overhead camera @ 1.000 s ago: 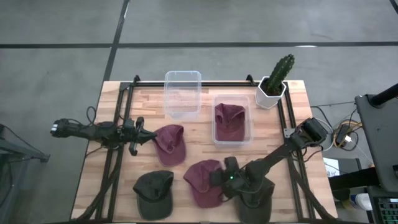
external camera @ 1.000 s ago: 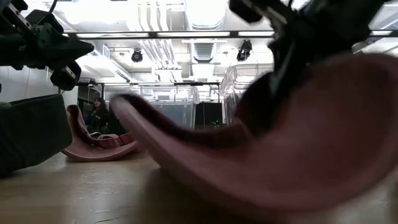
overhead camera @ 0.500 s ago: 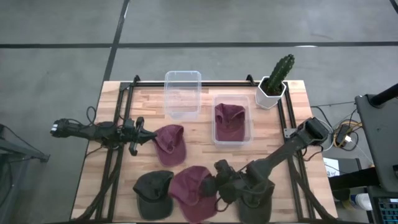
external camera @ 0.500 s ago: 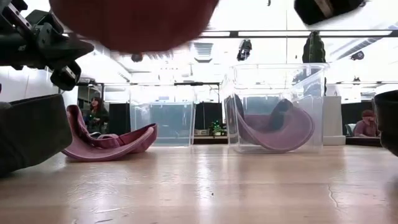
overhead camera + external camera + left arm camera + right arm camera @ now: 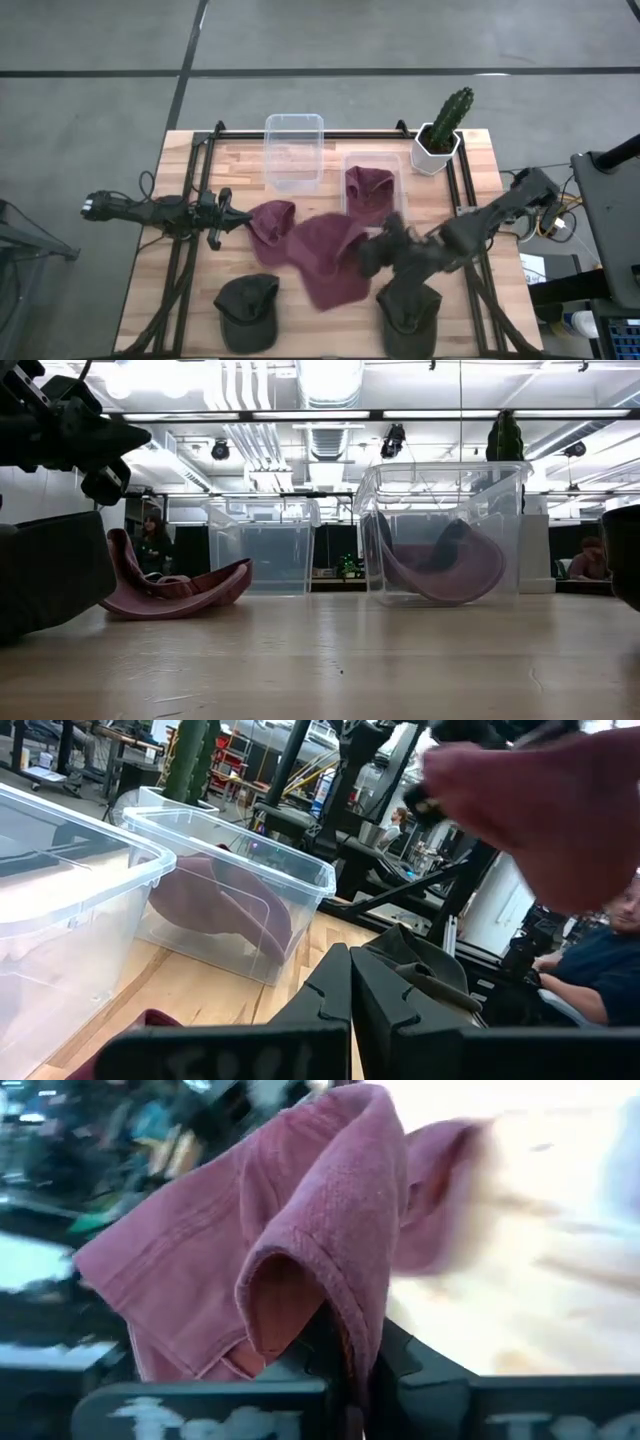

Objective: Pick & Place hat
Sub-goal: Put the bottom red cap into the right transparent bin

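From above we see the maroon hat (image 5: 325,258) held off the table by the right gripper (image 5: 372,252), hanging over the middle of the boards between the bins and the front hats. The right wrist view adds what the overhead cannot: the fingers are pinched together on a fold of the fabric, the cloth draped over them. The low view misses this hat altogether; it shows only the table-level things.

Just behind the carried hat stands a clear bin (image 5: 373,191) already holding another maroon hat (image 5: 368,193), with an empty clear bin (image 5: 294,152) beside it. A third maroon hat (image 5: 272,230) lies near the left gripper (image 5: 232,220), whose fingers we see pressed together in the left wrist view, holding nothing. Two dark green hats (image 5: 247,311) sit at the front edge, and a potted cactus (image 5: 441,133) stands at the far right corner.
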